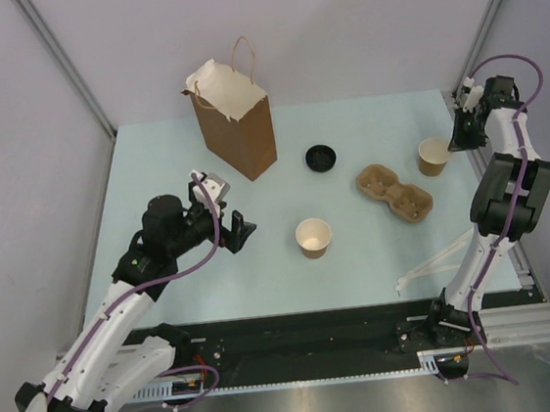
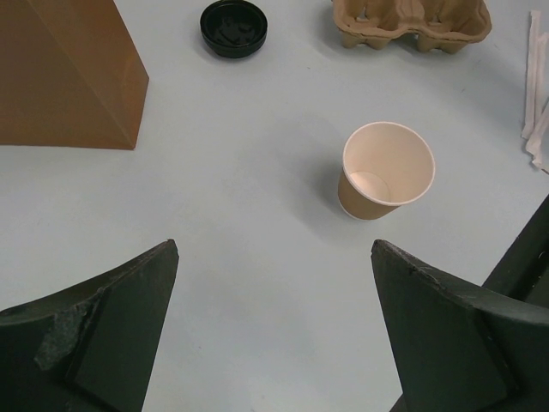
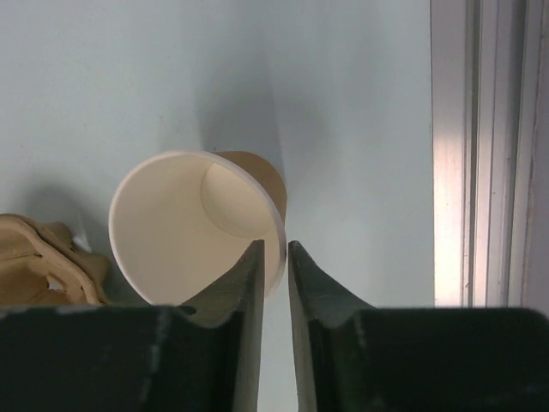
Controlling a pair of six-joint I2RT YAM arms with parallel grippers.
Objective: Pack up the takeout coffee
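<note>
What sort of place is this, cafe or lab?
Probably a robotics lab test cell, not a café: grey enclosure panels, aluminium rail at the table edge, staged paper bag and cup carrier.

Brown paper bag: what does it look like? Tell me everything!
The brown paper bag is tall and looks like kraft paper, with thin looped handles and a pale inside. It stands upright, top open, toward the far left of the light blue table. Only the table touches it; the black lid lies apart to its right.

Bright even light; soft shadow beside cup [image 3: 171, 232]; rail [image 3: 450, 172] overexposed.
</note>
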